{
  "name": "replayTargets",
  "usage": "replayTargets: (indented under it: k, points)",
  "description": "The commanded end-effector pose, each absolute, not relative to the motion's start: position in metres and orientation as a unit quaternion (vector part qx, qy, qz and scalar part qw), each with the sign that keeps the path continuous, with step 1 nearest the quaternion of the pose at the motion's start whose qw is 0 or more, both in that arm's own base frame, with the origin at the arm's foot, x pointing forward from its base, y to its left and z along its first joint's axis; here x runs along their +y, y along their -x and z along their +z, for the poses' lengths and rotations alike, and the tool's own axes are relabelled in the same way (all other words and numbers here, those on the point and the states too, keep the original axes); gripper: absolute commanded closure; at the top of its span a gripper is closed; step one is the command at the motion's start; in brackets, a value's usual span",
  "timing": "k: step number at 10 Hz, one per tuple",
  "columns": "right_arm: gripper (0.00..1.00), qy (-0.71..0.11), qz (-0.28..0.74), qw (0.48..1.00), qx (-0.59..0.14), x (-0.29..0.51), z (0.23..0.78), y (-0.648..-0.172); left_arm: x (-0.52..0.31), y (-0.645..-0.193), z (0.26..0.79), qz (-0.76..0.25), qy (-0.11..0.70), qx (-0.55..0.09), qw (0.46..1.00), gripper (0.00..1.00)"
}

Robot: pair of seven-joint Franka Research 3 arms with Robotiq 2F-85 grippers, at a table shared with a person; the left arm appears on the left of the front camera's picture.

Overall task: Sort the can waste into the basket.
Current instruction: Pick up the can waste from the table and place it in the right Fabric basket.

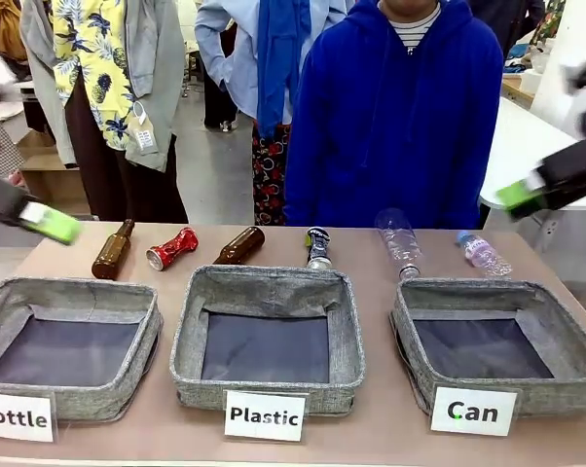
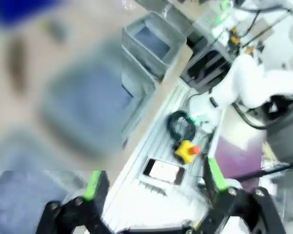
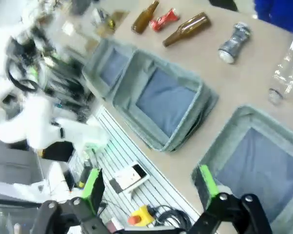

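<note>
A shiny red crushed can lies at the far side of the table between two brown bottles. A dark crushed can with a silver end lies behind the middle basket. In the right wrist view the red can and the dark can both show. The grey basket labelled "Can" stands at the front right with nothing in it, and its rim sits just past my right fingers. My left gripper hovers open at the left edge. My right gripper hangs open above the right side.
Baskets labelled "Bottle" and "Plastic" stand left of the Can basket. Two brown glass bottles and two clear plastic bottles lie along the far row. A person in a blue hoodie stands across the table.
</note>
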State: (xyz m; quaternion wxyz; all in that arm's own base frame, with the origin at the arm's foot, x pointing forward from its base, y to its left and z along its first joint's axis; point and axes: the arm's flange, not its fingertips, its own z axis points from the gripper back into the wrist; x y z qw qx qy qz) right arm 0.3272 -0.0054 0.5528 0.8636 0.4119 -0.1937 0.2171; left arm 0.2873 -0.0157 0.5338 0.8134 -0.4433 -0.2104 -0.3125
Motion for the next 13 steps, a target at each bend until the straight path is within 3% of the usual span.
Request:
replayTargets:
  k: [1,3,6,7,8,13]
  points:
    - [0.00,-0.481,0.128,0.836,-0.232,-0.077,0.518,-0.343,0.045,-0.313,0.488,-0.164,0.529,-0.215,0.805,0.00]
    - [0.00,-0.531,0.032,0.799,-0.281,-0.149,0.469,-0.348,0.105,-0.317,0.434,0.015,0.569,-0.223,0.791,0.00]
    - [0.00,-0.509,-0.106,0.803,-0.291,-0.197,0.428,-0.353,0.109,-0.290,0.406,0.147,0.576,-0.263,0.760,0.00]
    - [0.00,-0.426,-0.149,0.840,-0.302,-0.192,0.423,-0.357,0.094,-0.293,0.408,0.168,0.550,-0.288,0.765,0.00]
    - [0.00,-0.519,-0.093,0.801,-0.284,-0.208,0.423,-0.337,0.163,-0.320,0.404,0.131,0.574,-0.224,0.777,0.00]
    - [0.00,-0.519,-0.093,0.801,-0.284,-0.208,0.423,-0.337,0.160,-0.322,0.405,0.147,0.576,-0.221,0.773,0.00]
